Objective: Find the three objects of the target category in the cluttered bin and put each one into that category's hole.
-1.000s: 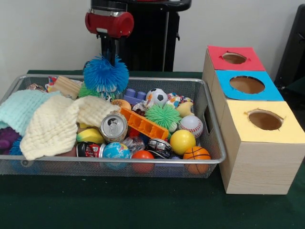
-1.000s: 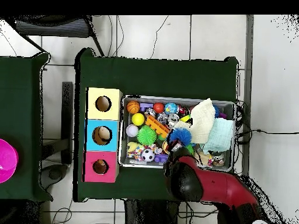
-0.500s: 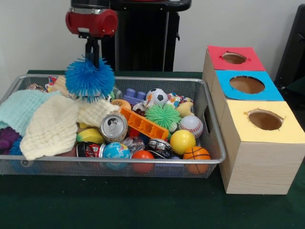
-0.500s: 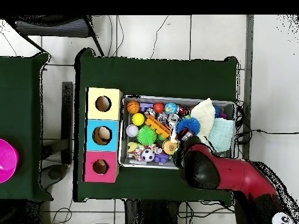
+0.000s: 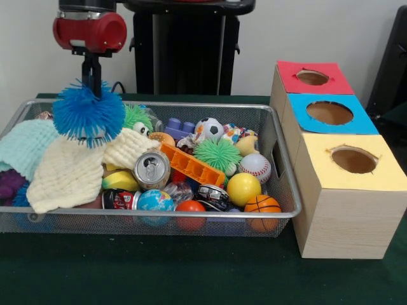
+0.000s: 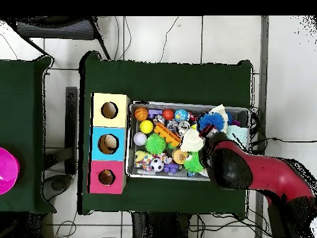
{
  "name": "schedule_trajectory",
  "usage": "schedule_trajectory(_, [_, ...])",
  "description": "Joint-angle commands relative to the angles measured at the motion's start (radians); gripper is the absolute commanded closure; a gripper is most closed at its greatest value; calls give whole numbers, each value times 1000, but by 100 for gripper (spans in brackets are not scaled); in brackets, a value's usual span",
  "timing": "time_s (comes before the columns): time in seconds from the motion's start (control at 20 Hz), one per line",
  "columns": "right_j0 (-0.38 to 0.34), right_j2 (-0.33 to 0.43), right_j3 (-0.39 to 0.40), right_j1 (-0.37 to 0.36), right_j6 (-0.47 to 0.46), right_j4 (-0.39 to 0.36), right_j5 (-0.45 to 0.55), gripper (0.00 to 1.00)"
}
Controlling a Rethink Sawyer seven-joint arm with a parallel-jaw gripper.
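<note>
The wire mesh bin (image 5: 283,166) sits on the green table, full of toys; it also shows in the overhead view (image 6: 186,104). My gripper (image 5: 91,88) hangs over the bin's left end in the front view, shut on a blue spiky ball (image 5: 88,114) and holding it just above the cream cloth (image 5: 67,170). In the overhead view the ball (image 6: 207,120) shows beside my red arm (image 6: 260,173); the gripper itself is hidden there. The hole (image 5: 312,77) in the red-topped box is at the far right, and in the overhead view (image 6: 106,177) it is at the lower left.
A blue-topped box (image 5: 331,114) and a yellow-topped box (image 5: 353,162) stand next to the red one. In the bin lie a mint cloth (image 5: 22,143), a drink can (image 5: 151,169), an orange block (image 5: 191,165), a green spiky ball (image 5: 217,154) and several small balls.
My gripper has carried the blue spiky ball leftwards in the front view, from the bin's back middle to above the cloths. A green spiky toy behind it is uncovered.
</note>
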Motion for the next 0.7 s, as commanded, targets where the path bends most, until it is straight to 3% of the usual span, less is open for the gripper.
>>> schedule_trajectory(0.05, [-62,124,-46,37,-288,-99,116,100])
schedule_trajectory(0.45, [-96,131,-12,40,-245,-163,91,100])
schedule_trajectory(0.5, [-100,135,-8,40,-236,-178,93,0])
schedule_trajectory(0.7, [-117,150,2,48,-243,-175,113,0])
